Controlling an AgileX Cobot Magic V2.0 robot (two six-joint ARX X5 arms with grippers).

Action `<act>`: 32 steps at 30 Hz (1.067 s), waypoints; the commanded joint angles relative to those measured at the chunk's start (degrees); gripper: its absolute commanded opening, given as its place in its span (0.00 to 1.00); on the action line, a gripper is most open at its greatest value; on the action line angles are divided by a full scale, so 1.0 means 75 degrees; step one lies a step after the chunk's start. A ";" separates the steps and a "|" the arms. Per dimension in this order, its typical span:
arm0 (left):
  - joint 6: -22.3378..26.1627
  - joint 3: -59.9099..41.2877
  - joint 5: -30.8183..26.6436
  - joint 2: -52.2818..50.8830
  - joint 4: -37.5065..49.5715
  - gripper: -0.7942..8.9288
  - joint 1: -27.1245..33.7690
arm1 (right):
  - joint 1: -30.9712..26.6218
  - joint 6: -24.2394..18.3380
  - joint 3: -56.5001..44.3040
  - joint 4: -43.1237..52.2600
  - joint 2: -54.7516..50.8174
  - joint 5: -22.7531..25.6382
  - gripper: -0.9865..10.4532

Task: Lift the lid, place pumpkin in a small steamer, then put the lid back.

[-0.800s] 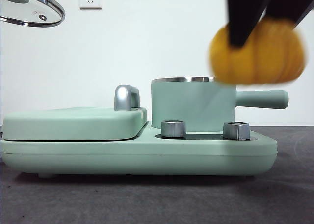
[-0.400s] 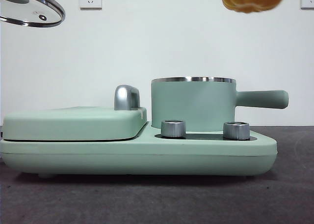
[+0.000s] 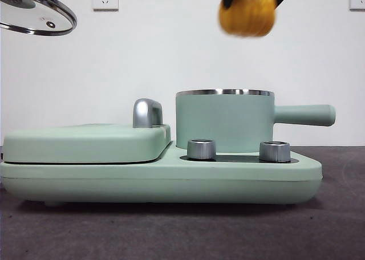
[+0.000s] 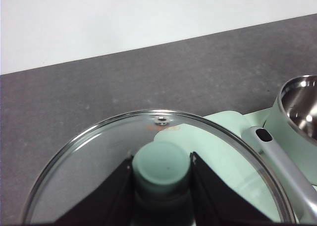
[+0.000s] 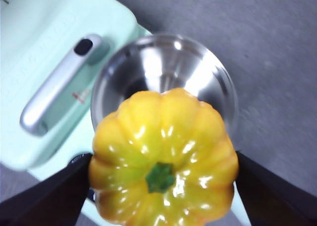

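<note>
Over on the left of the front view, the left claw (image 4: 161, 196) is clamped on the mint-green knob (image 4: 161, 164) of the glass lid (image 3: 35, 12), holding it high and over the left end of the appliance, tilted a bit, so it's parked out of the way. Below that sits the flat griddle cover (image 3: 85, 143) with its steel handle (image 3: 147, 113) on the wide mint-green base (image 3: 159, 177), two silver knobs (image 3: 201, 149) up front, all on the dark grey surface (image 3: 182, 231). Moving right, the small steamer (image 3: 225, 120) stands open, and the right wrist view shows its steel bowl empty. The right claw (image 5: 161, 186) has the pumpkin (image 5: 163, 179) pinched from both sides, stem facing the camera, hanging well above the steamer's rim and roughly over it. The pumpkin looks clearly narrower than the steamer, but the drop probably won't forgive being off-centre. The smart play would be to line it up squarely over the opening, come straight down until it sits inside the rim, and only then let go. Releasing from this height risks it bouncing off the rim or tipping onto the long side handle (image 3: 305, 114).
</note>
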 commanded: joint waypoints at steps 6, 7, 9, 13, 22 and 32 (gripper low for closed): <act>-0.0058 0.0143 0.0017 0.0233 0.0224 0.09 -0.0006 | -0.0087 -0.0303 0.0189 0.0944 0.1381 -0.0198 0.44; -0.0058 0.0143 0.0017 0.0248 0.0221 0.09 -0.0006 | -0.0105 -0.0309 0.0189 0.1070 0.1515 -0.0192 0.44; -0.0058 0.0143 0.0017 0.0286 0.0221 0.09 -0.0006 | -0.0119 -0.0309 0.0189 0.1224 0.1766 -0.0204 0.44; -0.0058 0.0143 0.0017 0.0350 0.0227 0.09 -0.0006 | -0.0181 -0.0329 0.0189 0.1274 0.2183 -0.0227 0.44; -0.0055 0.0143 0.0017 0.0382 0.0224 0.09 -0.0006 | -0.0248 -0.0487 0.0189 0.1480 0.3019 -0.0233 0.44; -0.0058 0.0143 0.0017 0.0382 0.0224 0.09 -0.0006 | -0.0201 -0.0484 0.0207 0.1492 0.3395 -0.0256 0.56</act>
